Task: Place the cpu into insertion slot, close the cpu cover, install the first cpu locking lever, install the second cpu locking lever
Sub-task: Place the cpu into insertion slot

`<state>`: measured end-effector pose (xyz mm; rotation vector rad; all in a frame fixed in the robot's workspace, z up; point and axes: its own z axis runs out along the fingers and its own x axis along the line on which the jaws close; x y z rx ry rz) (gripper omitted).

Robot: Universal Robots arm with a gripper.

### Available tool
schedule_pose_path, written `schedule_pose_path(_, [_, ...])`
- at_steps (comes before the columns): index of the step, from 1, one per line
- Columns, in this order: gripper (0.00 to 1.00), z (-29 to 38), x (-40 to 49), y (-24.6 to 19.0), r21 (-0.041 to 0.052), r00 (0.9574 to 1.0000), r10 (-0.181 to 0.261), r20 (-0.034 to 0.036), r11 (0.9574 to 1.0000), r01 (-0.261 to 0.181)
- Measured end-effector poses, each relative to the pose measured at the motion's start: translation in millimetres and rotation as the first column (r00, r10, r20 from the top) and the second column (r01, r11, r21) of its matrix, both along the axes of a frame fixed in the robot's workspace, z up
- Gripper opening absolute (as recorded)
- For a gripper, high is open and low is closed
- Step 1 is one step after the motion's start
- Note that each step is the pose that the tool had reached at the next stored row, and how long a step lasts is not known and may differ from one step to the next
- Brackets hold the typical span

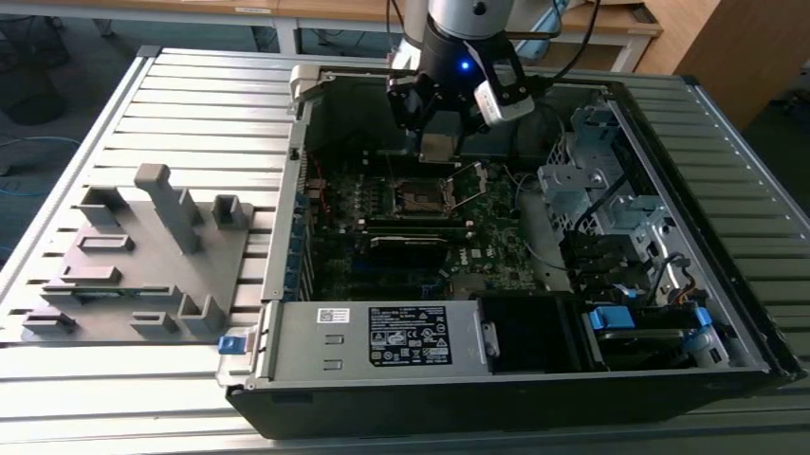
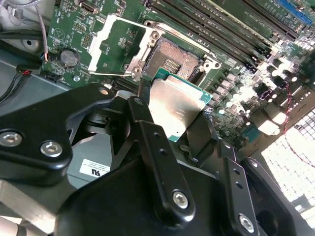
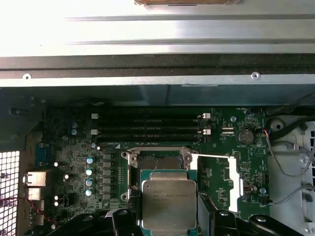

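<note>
Exterior view: gripper (image 1: pixel 437 144) clamped on the cpu (image 1: pixel 437 149), hanging just above the insertion slot (image 1: pixel 424 196). Second wrist view: cpu cover (image 2: pixel 115 42) flipped open, fingers (image 2: pixel 145 105) hide the cpu's side edges. First wrist view: cpu covers part of the slot, and I can't make out its print.

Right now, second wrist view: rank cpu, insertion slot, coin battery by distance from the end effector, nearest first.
1. cpu: gripped in the end effector.
2. insertion slot: uncovered, just past the cpu.
3. coin battery: farthest, off to the slot's side.

insertion slot (image 3: pixel 158 162) partly hidden, behind cpu (image 3: pixel 169 204)
</note>
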<state>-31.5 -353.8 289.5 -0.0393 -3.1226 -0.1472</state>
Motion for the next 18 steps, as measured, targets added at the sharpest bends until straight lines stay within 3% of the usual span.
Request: schedule_pose_path(18, [0.54, -4.6, 0.0, 0.0, 0.0002, 1.0, 0.0, 0.0001, 1.0, 0.0])
